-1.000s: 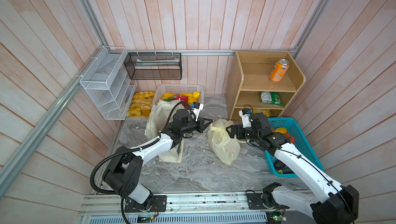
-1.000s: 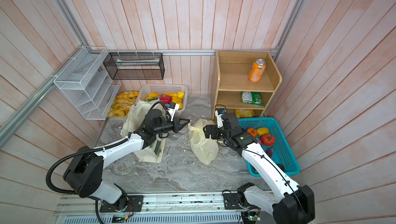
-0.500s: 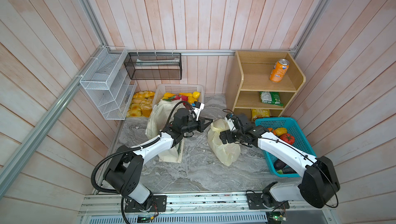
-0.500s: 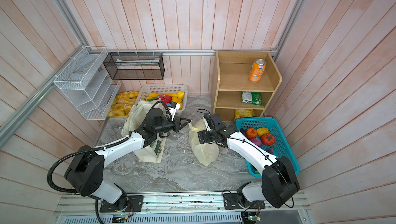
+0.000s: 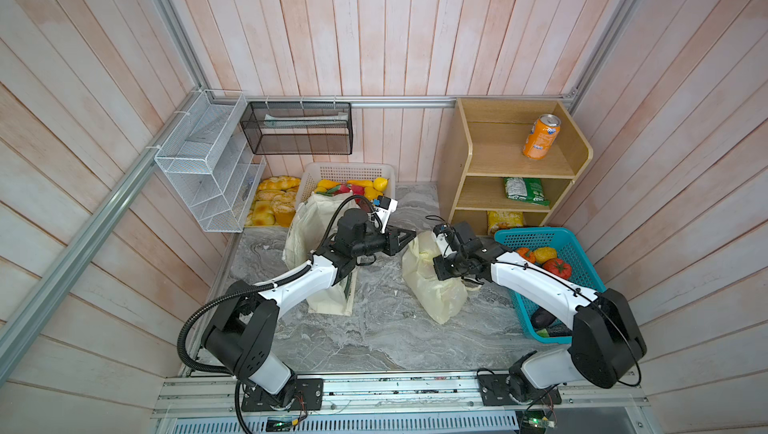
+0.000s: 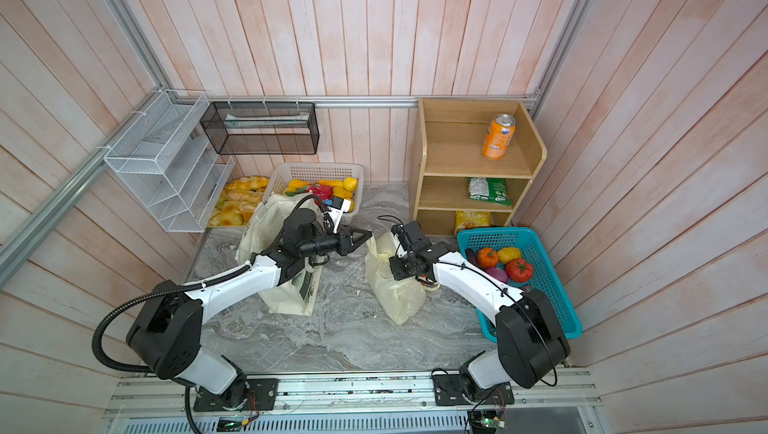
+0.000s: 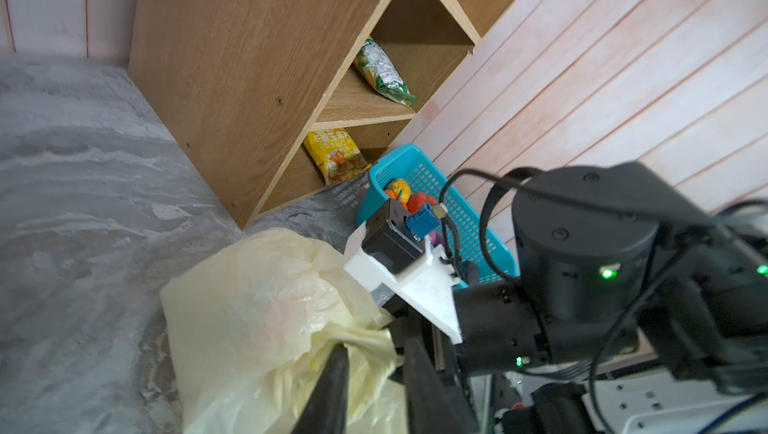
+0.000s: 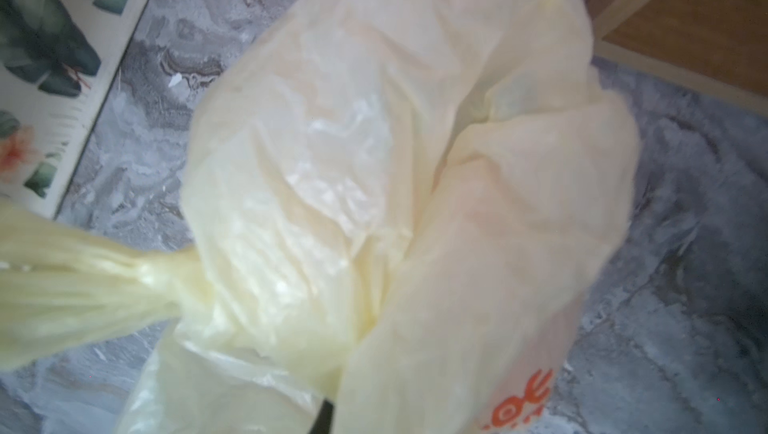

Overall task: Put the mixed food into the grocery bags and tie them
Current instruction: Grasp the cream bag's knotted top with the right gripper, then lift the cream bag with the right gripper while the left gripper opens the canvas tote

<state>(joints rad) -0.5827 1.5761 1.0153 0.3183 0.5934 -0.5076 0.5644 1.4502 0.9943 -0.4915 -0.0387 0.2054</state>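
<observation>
The plastic bag (image 5: 436,295) lies on the surface (image 5: 374,336) in the middle, between my two arms. Its long axis runs from the back to the front and leans a little to the right. The gathered top end points to the back, toward the wooden shelf (image 5: 461,170), and the full, rounded end points to the front. In the right wrist view one handle (image 8: 83,286) is twisted into a cord and stretches away from the body of the bag.

My left tool (image 5: 406,239) is at the top end of the bag. It is released: in the left wrist view its two fingers (image 7: 332,386) stand apart, with the tips at the crumpled yellow film.

My right tool (image 8: 323,417) is clenched, and as far as the right wrist view shows, it pinches a fold of the plastic bag on the side toward the blue basket (image 5: 536,232).

The cloth tote (image 5: 307,228) is under my left arm. Its long axis also goes from back to front, with the open mouth toward the white basket (image 5: 349,170). What is inside the bags I cannot tell.
</observation>
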